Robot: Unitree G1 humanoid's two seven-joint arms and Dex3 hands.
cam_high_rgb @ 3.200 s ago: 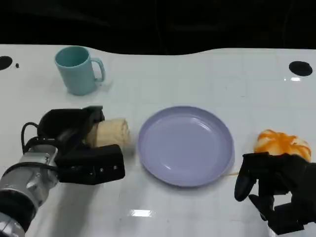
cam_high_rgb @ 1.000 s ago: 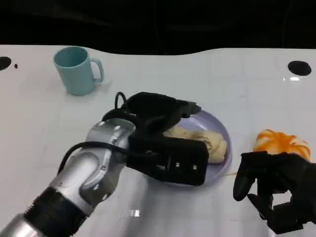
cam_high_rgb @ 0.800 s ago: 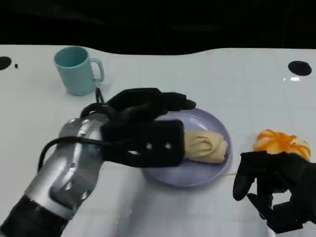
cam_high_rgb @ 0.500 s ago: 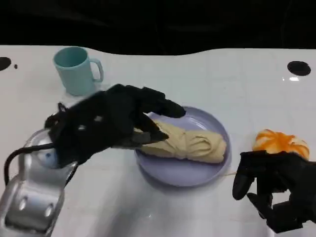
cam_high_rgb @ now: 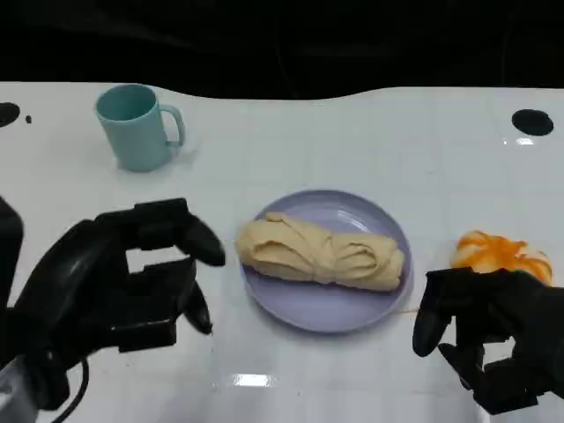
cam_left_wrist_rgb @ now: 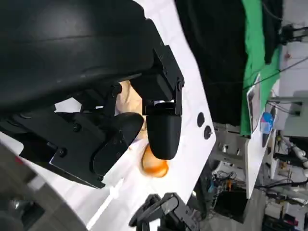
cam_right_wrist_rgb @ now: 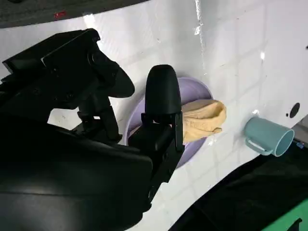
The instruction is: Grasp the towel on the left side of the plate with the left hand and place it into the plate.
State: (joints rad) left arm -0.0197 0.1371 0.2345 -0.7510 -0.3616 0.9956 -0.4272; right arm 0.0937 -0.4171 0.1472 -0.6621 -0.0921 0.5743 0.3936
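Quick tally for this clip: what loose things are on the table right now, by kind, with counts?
Towel: 1, beige, lying in the plate
Plate: 1, lilac
Mug: 1, teal, at the far left
Orange thing: 1, right of the plate, too blurred to name
Total: 4

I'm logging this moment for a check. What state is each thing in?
towel: lying loosely rolled in the plate, not held.
plate: flat on the table, holding the towel.
left hand: beside the plate, fingers apart, holding nothing.
right hand: low over the table, holding nothing.
mug: upright.
orange thing: on the table, beyond the right hand.
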